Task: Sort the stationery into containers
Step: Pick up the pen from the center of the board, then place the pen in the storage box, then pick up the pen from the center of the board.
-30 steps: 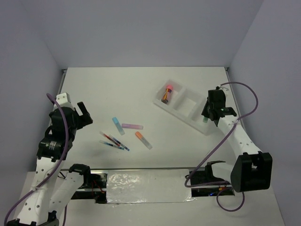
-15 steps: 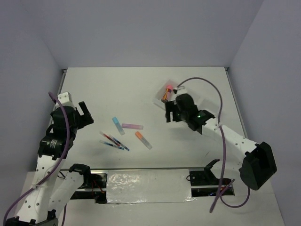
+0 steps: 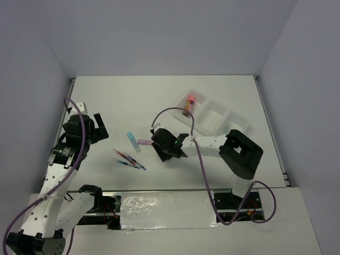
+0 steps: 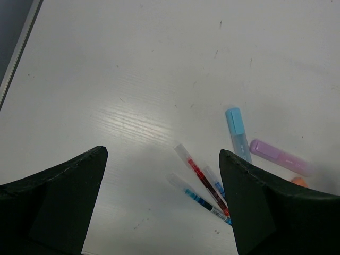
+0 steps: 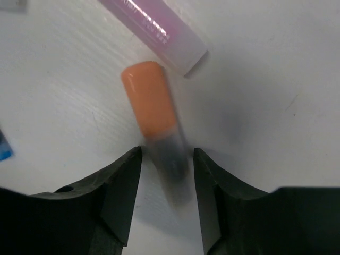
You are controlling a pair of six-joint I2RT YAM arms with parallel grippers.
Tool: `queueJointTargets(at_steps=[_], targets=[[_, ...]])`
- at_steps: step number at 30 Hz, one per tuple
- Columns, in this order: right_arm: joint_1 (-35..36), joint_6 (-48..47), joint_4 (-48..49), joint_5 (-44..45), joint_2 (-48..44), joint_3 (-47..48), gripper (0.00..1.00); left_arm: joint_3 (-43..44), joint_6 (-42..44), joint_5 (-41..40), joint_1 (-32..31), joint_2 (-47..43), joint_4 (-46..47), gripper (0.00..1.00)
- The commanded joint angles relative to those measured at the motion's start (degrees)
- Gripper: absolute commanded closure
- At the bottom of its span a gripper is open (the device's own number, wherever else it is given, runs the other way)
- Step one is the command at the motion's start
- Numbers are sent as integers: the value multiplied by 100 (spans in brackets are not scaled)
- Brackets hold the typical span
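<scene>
Now — orange marker (image 5: 150, 101): rounded cap, dim blurred end | within right claw (image 5: 167, 153)

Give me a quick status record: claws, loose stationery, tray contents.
left claw: open, empty, above table by pens
right claw: straddling orange marker's clear end; grip unconfirmed
loose on table: blue marker, purple marker, pens, orange marker
tray: pink-capped orange piece in leftmost compartment of top view; right end partly hidden by right arm
</scene>
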Motion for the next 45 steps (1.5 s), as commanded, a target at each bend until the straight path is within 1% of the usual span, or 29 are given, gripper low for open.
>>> queueJointTargets(at_steps=[1, 2, 3, 4, 7, 8, 9, 10, 11, 12, 14, 15, 16, 18, 19, 20, 22, 23, 27, 28, 29, 31, 32, 33, 34, 35, 41, 43, 45], targets=[[132, 59, 17, 392, 269, 395, 50, 21, 100, 76, 3, 44, 188, 1], [185, 50, 69, 400, 305, 369, 53, 21, 100, 76, 3, 53, 188, 1], [290, 67, 61, 435, 340, 342, 73, 47, 91, 93, 3, 105, 179, 1], [334, 93, 43, 470, 375, 333, 77, 65, 65, 137, 3, 140, 187, 1], [343, 251, 69, 436, 140, 79, 82, 188, -188, 391, 3, 456, 170, 1], [335, 339, 183, 383, -262, -17, 82, 258, -251, 810, -40, 762, 205, 1], [317, 392, 210, 374, -501, -132, 82, 302, -330, 901, -110, 939, 240, 1], [221, 462, 210, 391, -756, -333, 86, 355, -609, 876, -233, 1141, 266, 1], [194, 541, 88, 435, -1028, -413, 86, 416, -734, 797, -391, 1543, 284, 1], [142, 681, -17, 644, -1587, -544, 85, 538, -857, 640, -749, 1730, 302, 1], [-244, 936, -516, 865, -2127, -633, 84, 680, -1218, 524, -1198, 2238, 424, 1], [-507, 998, -650, 962, -2625, -790, 83, 698, -1341, 498, -1331, 2354, 494, 1], [-1214, 1077, -782, 885, -2883, -905, 83, 698, -1551, 454, -1524, 2538, 617, 1], [-1982, 1061, -870, 770, -3470, -1194, 81, 680, -1876, 331, -1666, 2680, 714, 1], [-2343, 1043, -1010, 848, -3613, -1248, 80, 672, -1982, 217, -1719, 2750, 750, 1], [-3034, 991, -1064, 927, -3728, -1292, 79, 628, -2070, 147, -1798, 2882, 794, 1], [-3705, 911, -1108, 963, -3904, -1363, 78, 610, -2387, -29, -1842, 3084, 777, 1], [-4248, 789, -1047, 928, -3922, -1381, 78, 558, -2449, -39, -1869, 3146, 837, 1], [-4982, 542, -862, 744, -3634, -1188, 77, 505, -2581, -100, -1895, 3489, 1004, 1], [-5070, 490, -862, 743, -3510, -1126, 75, 505, -2581, -100, -1895, 3637, 1040, 1], [-5140, 454, -853, 708, -3387, -978, 69, 505, -2572, -74, -1895, 3717, 1075, 1], [-5272, 367, -792, 682, -3046, -854, 63, 539, -2581, -65, -1904, 3928, 1128, 1], [-5299, 357, -792, 682, -2956, -723, 48, 531, -2590, -48, -1904, 3990, 1154, 1], [-5325, 340, -835, 664, -2868, -652, 38, 531, -2590, -47, -1895, 4077, 1207, 1], [-5326, 322, -897, 612, -2754, -468, 18, 540, -2599, -56, -1904, 4122, 1207, 1], [-5300, 331, -941, 568, -2762, -414, 10, 531, -2616, -82, -1913, 4166, 1207, 1], [-4834, 226, -1046, 471, -3464, -335, 7, 601, -2809, -363, -1930, 4456, 1023, 3], [-4597, 182, -1213, 514, -3596, -256, 7, 619, -2862, -408, -1939, 4605, 1066, 9], [-4221, 190, -1371, 620, -3798, -212, 7, 645, -2897, -451, -1930, 4867, 1084, 22]])
